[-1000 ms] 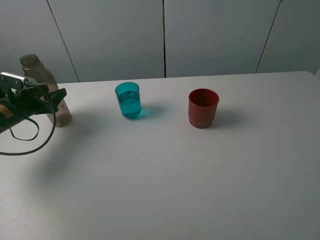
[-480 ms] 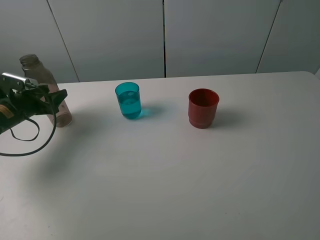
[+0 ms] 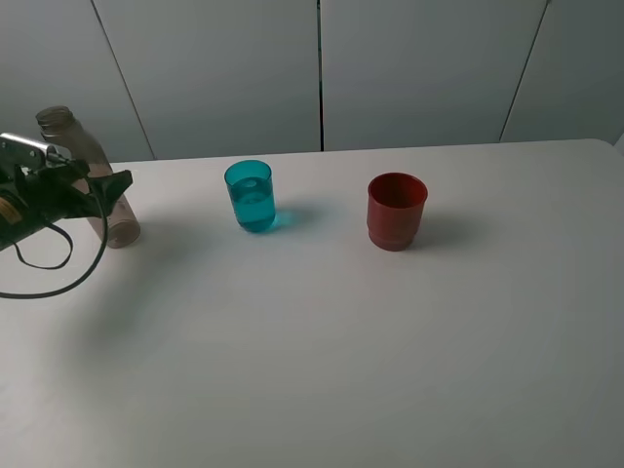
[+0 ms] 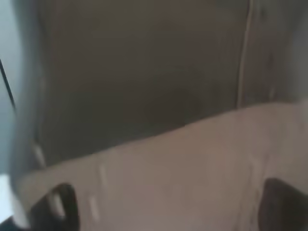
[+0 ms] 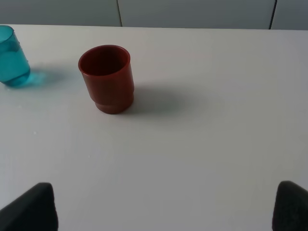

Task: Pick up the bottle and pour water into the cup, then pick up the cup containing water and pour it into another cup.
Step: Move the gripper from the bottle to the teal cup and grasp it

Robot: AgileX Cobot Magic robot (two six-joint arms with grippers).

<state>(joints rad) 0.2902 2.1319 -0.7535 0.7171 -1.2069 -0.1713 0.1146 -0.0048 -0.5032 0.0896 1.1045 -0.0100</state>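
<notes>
Left claw (image 3: 105, 190) straddling bottle (image 3: 78, 144) at left edge of surface (image 3: 341, 341), jaws spread wide; gripping or not, cannot tell. Right claw (image 5: 161, 207) gaping, holding nothing. Teal cup (image 3: 251, 195) holding water, standing near red cup (image 3: 396, 211).

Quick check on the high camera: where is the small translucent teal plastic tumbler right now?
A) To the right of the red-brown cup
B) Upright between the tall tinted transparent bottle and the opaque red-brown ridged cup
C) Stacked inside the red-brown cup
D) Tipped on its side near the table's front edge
B: the teal tumbler stands upright on the white table, with the tinted bottle to its left and the red-brown cup to its right.
</notes>
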